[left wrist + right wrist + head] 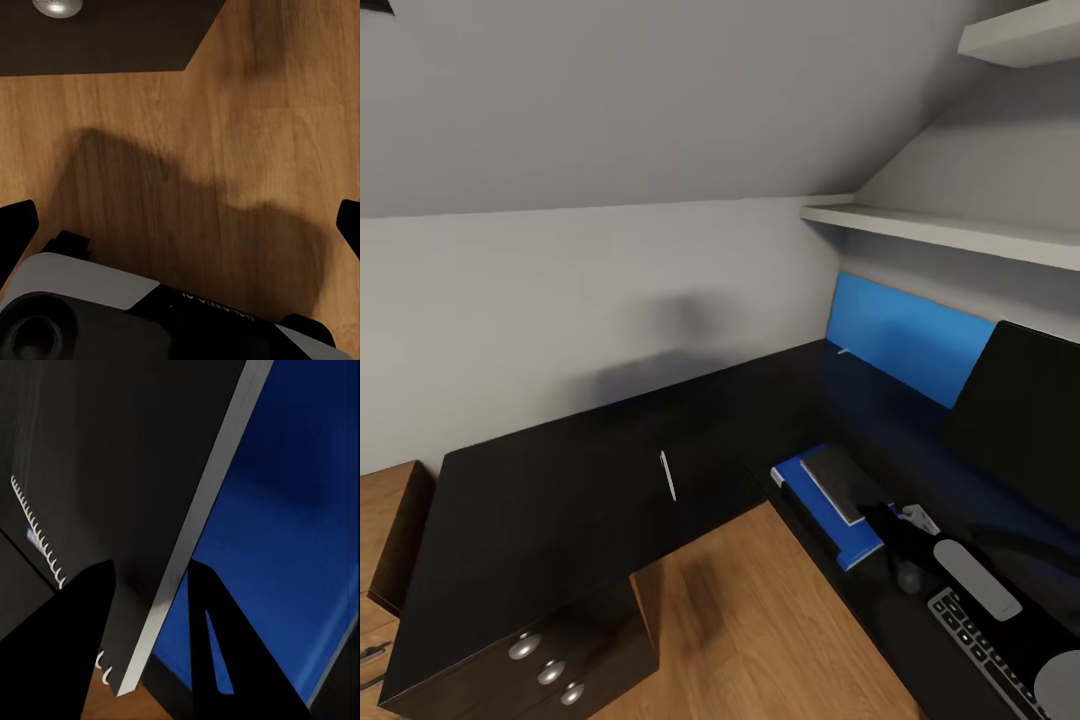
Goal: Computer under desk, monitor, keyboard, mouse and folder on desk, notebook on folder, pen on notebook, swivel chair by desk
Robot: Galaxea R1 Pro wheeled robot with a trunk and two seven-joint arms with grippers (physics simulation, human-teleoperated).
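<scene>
Notebook [112, 487] and folder [277, 517] sit together between the right gripper's [150, 607] two dark fingers [71, 622] in the right wrist view: the grey cover with its white spiral binding lies on the side of one finger, the bright blue folder on the side of the other, and the notebook's pale edge runs down into the gap between them. The jaws stand a little apart around that edge, but whether they press on it cannot be told.

From the head view, the notebook [840, 482] lies on top of the folder [852, 540], which rests on the glossy black desk [560, 500] near the inner corner of its L shape. The right gripper [895, 525] sits at the notebook's near end. Just beyond it are the keyboard [985, 650] and the black monitor [1025, 420]. A pen [668, 475] lies alone on the desk's other wing, well apart from the stack.

The left gripper [180, 225] hangs over the wood floor [225, 112], its fingertips [19, 225] spread wide at the picture's edges, with nothing between them.
</scene>
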